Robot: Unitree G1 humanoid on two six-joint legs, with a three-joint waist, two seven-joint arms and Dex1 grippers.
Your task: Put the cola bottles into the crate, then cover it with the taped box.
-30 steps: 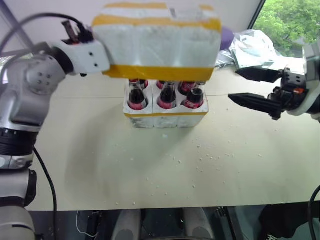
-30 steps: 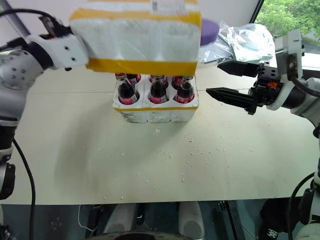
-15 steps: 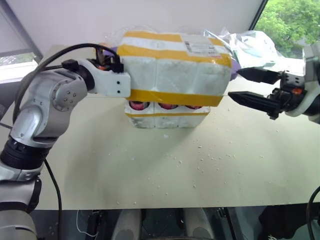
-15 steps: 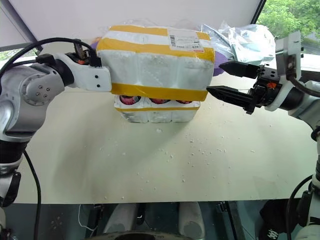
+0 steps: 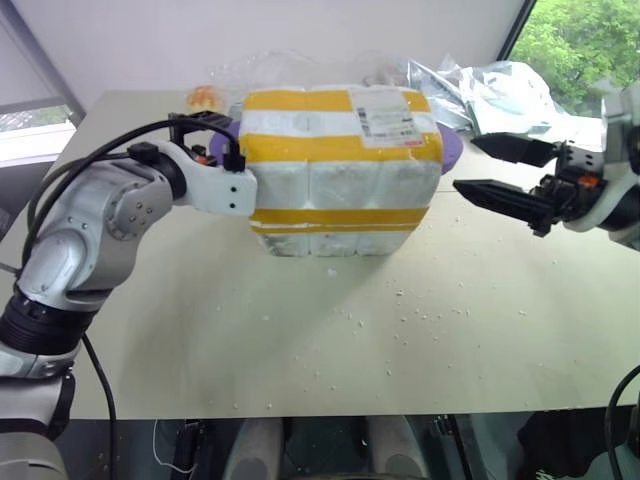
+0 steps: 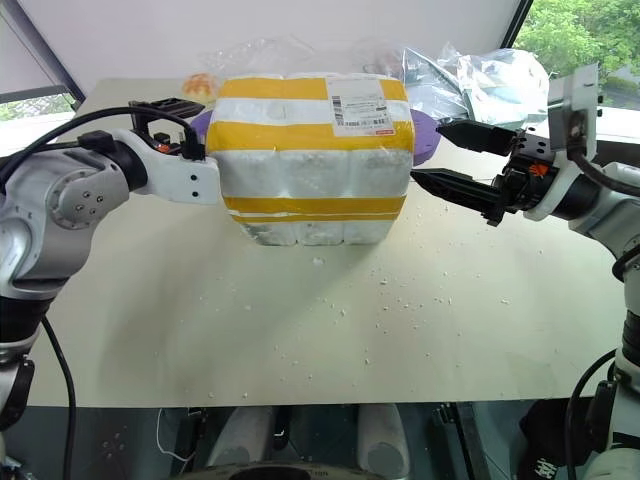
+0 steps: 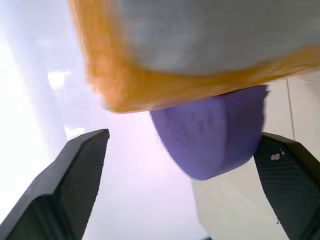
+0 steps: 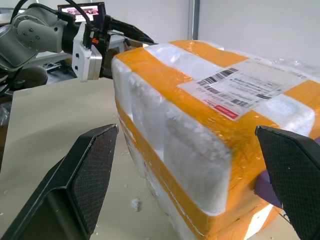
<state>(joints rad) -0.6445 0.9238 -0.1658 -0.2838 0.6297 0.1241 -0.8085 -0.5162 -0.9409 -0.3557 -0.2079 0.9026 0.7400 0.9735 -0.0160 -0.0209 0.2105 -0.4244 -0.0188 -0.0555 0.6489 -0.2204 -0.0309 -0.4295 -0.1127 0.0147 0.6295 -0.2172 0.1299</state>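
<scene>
The taped box (image 5: 340,150), white foam with broad yellow bands and a shipping label (image 5: 385,112) on top, sits down over the crate (image 5: 330,243). Of the crate, a low white strip with yellow tape shows under the box. The cola bottles are hidden under the box. My left gripper (image 7: 182,135) is at the box's left end, open, with the box's corner just beyond its fingers (image 7: 75,170). My right gripper (image 5: 465,165) hovers open to the right of the box, apart from it.
A purple tab sticks out of each end of the box. Crumpled clear plastic bags (image 5: 510,90) are at the back right and a small orange thing (image 5: 203,97) at the back left. Foam crumbs (image 5: 420,315) dot the table in front.
The taped box came down from above the bottles onto the crate and hides them. My left gripper, shut on the box before, has opened. The right gripper kept still.
</scene>
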